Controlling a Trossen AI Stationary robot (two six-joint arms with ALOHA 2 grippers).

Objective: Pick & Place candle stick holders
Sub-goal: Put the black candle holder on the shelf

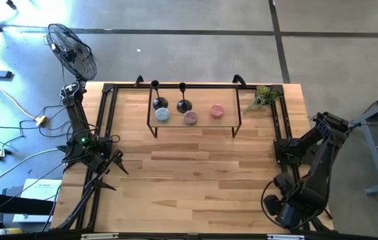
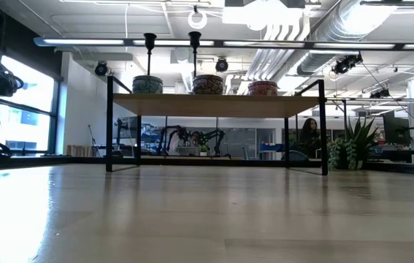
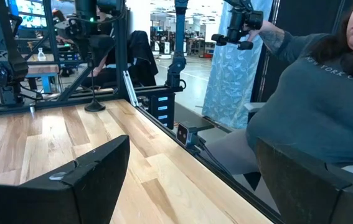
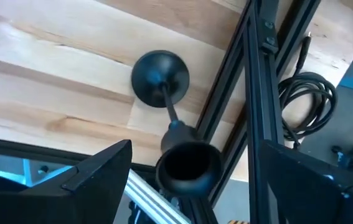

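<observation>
Hovering wide open over a candle stick holder [image 4: 164,118], right hand [image 4: 188,180], touching nothing, left hand [image 3: 188,186] open, empty

You can read only one text: pale capitals on the person's dark sweatshirt [image 3: 313,106] in the left wrist view, showing "W YORK CIT". Its start and end are cut off.

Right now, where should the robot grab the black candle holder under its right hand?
Best by the thin upright stem of the black domed candle stick holder, coming straight down with the open right gripper: the stem fits between fingers, while the round base is wide and sloped.
</observation>
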